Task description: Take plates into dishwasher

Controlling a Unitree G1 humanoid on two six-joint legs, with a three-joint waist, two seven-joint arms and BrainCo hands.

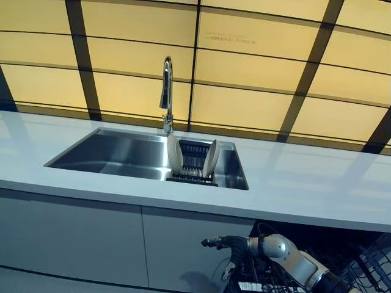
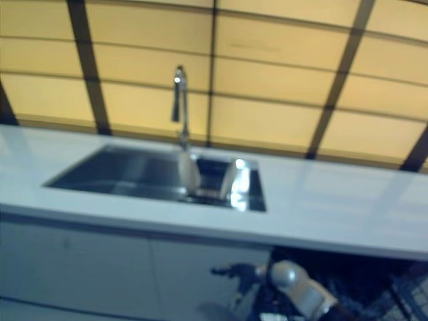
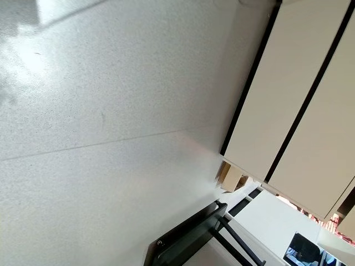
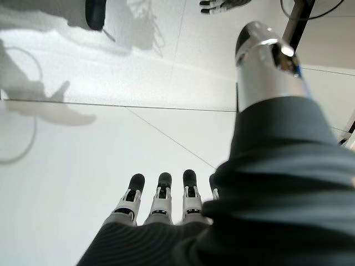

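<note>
Two white plates stand on edge in a black dish rack at the right end of the steel sink. My right hand hangs well below the counter edge, in front of the cabinet doors and left of the dark dishwasher opening. In the right wrist view its fingers are straight and hold nothing, with the white cabinet front past them. My left hand shows small over the floor in the right wrist view. Its own wrist view shows mostly floor and cabinet fronts.
A tall chrome faucet rises behind the sink, just above the rack. The white counter runs wide on both sides. A wire dishwasher basket sticks out at the lower right. White cabinet doors stand below the sink.
</note>
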